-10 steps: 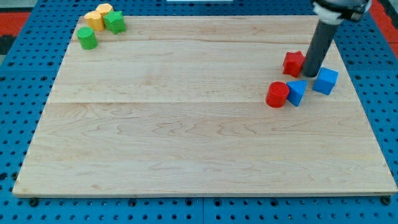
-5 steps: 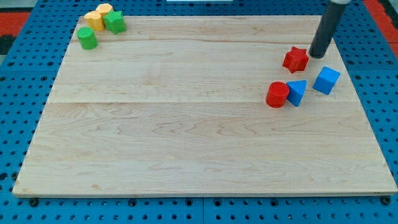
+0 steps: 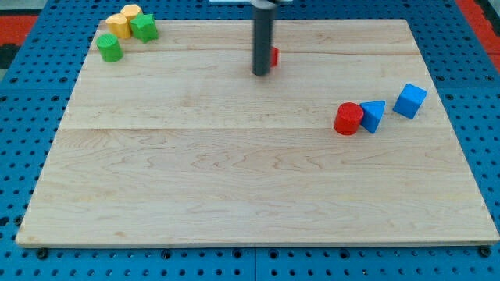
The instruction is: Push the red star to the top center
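Note:
My dark rod stands near the view's top centre, and my tip (image 3: 259,73) rests on the board there. The red star (image 3: 273,56) is almost wholly hidden behind the rod; only a small red edge shows at the rod's right side, touching or nearly touching it. The wooden board (image 3: 234,172) fills most of the view.
A red cylinder (image 3: 348,119), a blue triangular block (image 3: 373,115) and a blue cube (image 3: 409,101) sit at the view's right. A green cylinder (image 3: 109,48), a green star-like block (image 3: 144,28) and two yellow blocks (image 3: 123,20) cluster at the top left corner.
The rod has swept from the right side to the top centre. The red star has moved left with it, away from the red cylinder and blue blocks, which stayed put.

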Tool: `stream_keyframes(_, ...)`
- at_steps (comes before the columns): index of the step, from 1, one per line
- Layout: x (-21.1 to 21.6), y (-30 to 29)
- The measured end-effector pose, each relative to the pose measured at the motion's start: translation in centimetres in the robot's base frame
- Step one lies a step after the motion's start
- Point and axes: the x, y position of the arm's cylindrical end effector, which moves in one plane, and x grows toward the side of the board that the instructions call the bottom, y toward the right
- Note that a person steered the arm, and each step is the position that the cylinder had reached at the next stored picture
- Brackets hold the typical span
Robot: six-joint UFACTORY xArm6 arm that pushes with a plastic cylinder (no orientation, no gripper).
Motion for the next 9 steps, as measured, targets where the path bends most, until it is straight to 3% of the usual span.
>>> stream_keyframes(2,-2.6,-3.1)
stream_keyframes(3,0.4,-4.0)
stream_keyframes(4,-1.0,1.4)
stream_keyframes(5,-4.3,1.0)
stream_keyframes(6,-4.2,1.0)
stream_keyframes(7,0.2,2.0)
stream_keyframes(8,0.9,7.1)
stream_keyframes(9,-2.7,8.1)
